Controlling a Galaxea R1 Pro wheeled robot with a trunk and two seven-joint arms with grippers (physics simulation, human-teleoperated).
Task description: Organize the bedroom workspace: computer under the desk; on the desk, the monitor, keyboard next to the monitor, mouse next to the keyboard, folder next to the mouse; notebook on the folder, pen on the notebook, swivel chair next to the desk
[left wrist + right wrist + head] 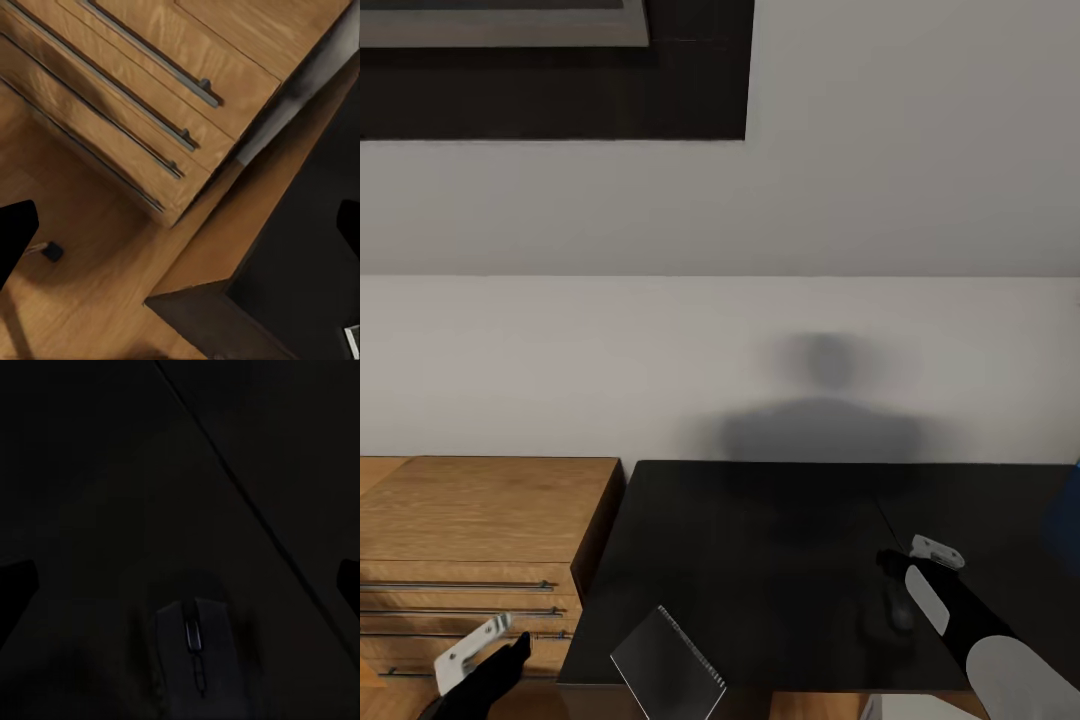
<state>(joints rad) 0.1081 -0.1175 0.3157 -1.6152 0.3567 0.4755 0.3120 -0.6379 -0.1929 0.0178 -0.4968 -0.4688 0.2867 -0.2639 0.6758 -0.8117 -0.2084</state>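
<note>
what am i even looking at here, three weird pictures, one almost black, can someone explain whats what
This is a simulated two-armed robot in a bedroom. The big picture is from a camera on its head, looking down at a black desk against a white wall, with a light wooden dresser beside it. The dark limbs at the lower corners are its arms: left gripper and right gripper.

The other two pictures come from cameras near each gripper. The left one looks down at the dresser's drawers, the wooden floor and the desk's corner. The nearly black one looks along the right gripper's open fingers at the desk top, where a small mouse lies. Neither gripper holds anything. A tilted grey panel at the desk's front edge I cannot identify.
</note>
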